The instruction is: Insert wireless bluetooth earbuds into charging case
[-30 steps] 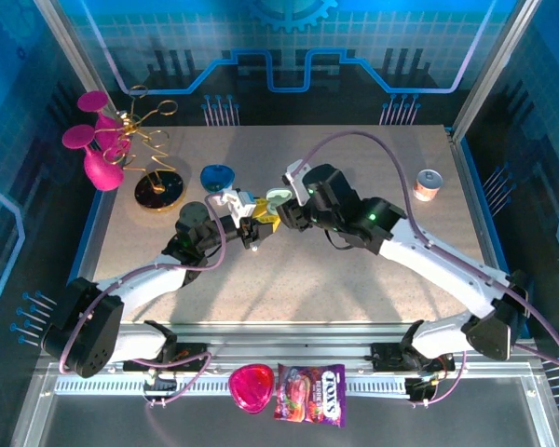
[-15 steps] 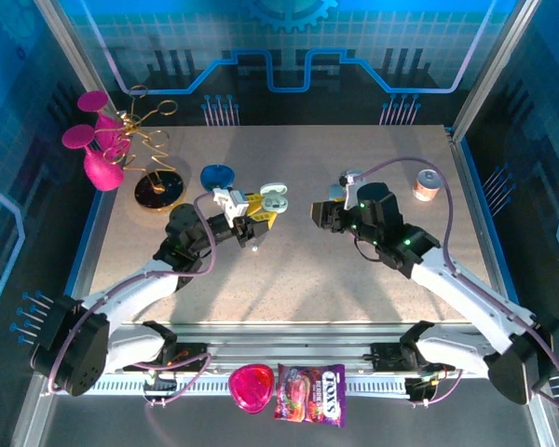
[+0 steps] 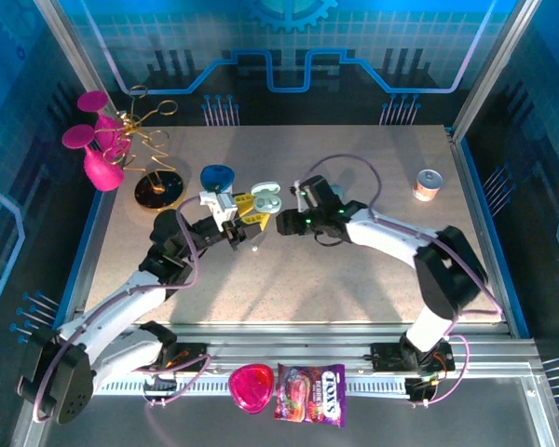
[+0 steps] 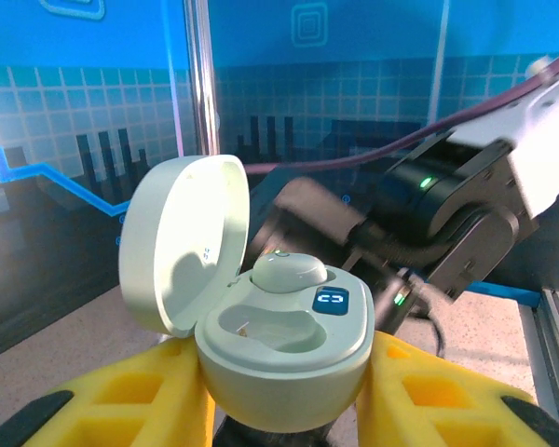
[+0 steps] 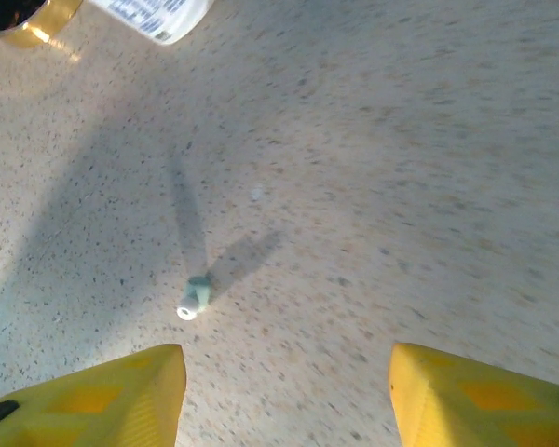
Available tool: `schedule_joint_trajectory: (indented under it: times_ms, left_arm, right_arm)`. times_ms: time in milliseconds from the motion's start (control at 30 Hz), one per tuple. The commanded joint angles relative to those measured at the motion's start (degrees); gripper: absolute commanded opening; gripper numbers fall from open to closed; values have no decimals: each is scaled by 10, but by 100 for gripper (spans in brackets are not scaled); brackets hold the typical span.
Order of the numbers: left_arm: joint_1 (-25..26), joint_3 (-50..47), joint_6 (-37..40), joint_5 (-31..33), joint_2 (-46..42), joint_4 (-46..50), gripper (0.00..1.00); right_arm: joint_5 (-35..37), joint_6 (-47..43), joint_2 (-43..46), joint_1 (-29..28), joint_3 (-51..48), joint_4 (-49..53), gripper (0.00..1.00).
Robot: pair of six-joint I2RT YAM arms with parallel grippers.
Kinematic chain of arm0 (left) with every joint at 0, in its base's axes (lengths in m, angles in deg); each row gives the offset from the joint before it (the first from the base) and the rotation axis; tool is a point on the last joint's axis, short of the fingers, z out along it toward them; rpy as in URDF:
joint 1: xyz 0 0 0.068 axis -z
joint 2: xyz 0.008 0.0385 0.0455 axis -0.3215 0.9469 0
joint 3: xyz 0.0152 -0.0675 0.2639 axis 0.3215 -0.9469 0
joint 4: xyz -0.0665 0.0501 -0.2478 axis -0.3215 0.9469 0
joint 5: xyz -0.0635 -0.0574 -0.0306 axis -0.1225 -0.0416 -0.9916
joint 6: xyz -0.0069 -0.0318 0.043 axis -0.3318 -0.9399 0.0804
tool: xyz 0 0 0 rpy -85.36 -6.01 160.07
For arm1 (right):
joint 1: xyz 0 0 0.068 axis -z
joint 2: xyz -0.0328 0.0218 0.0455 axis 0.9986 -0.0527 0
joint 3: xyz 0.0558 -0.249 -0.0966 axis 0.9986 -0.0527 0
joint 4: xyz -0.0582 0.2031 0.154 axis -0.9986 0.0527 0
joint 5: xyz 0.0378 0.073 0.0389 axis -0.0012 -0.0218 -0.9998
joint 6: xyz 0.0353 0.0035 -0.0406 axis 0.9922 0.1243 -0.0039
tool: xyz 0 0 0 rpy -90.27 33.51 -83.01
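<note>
The job is looking about half done; the left gripper (image 4: 281, 405) is squeezing the open charging case (image 4: 289, 358) between its yellow fingers. One mint earbud (image 4: 289, 271) is sitting in its hole; the hole beside it is staying empty. The loose earbud (image 5: 194, 300) is lying alone on the speckled table (image 5: 401, 140), looking tiny, pale and stubby; the right gripper (image 5: 284, 396) is hanging over it, fingers wide apart, holding nothing.
</note>
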Motion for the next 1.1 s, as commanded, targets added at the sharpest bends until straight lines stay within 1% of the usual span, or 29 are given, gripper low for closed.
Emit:
schedule_joint_trajectory:
  times_ms: [0, 200, 300, 433, 633, 800, 1067]
  left_arm:
    - [-1, 22, 14, 2, -28, 20, 38]
    - [-1, 24, 20, 1, -56, 45, 38]
    - [-1, 24, 18, 0, -58, 45, 38]
    - [-1, 23, 19, 0, -57, 46, 38]
    - [0, 21, 19, 0, -55, 46, 38]
    - [-1, 21, 21, 1, -53, 47, 38]
    - [1, 22, 20, 2, -47, 43, 38]
  right_arm:
    - [-15, -23, -52, -29, 55, 25, 56]
    - [-45, -34, -157, -62, 148, 45, 49]
    - [-55, -43, -201, -69, 191, 59, 46]
    - [-78, -58, -247, -74, 240, 76, 42]
    - [-112, -76, -302, -79, 294, 105, 41]
    - [-123, -82, -306, -80, 296, 114, 40]
    - [-109, -96, -244, -80, 231, 120, 40]
